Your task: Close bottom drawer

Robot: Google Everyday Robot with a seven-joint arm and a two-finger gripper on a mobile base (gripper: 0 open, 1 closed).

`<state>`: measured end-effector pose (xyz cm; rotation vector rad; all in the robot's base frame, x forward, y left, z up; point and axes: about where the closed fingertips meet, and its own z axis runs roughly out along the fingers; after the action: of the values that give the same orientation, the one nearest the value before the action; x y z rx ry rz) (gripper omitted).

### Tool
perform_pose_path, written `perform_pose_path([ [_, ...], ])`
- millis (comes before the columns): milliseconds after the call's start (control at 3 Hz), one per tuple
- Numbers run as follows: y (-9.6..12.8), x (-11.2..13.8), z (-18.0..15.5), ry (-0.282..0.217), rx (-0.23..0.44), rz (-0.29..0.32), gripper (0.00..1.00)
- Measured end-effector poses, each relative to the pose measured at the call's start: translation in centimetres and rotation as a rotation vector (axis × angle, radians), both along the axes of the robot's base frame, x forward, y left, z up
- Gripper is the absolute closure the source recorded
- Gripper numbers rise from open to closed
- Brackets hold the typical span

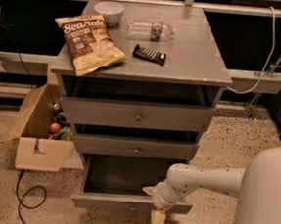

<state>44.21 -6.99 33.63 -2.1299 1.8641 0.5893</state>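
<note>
The bottom drawer of the grey cabinet stands pulled out, its plain grey box showing empty and its shallow front panel near the floor. My gripper hangs at the right-centre of that front panel, one cream finger pointing down in front of it and another cream tip at the drawer's top edge. The white arm reaches in from the right. The middle drawer and the top drawer above are partly pulled out.
On the cabinet top lie a chip bag, a white bowl, a plastic bottle and a dark snack bar. An open cardboard box with items stands left of the cabinet. A black cable lies on the floor.
</note>
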Motion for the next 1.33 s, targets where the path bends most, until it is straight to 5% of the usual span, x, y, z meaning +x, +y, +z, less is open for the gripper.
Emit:
perform_pose_path([
  [667, -5.0, 0.5, -7.3, 0.016, -0.018, -0.037, 0.00],
  [1333, -8.9, 0.3, -11.1, 0.017, 0.004, -0.062, 0.50],
])
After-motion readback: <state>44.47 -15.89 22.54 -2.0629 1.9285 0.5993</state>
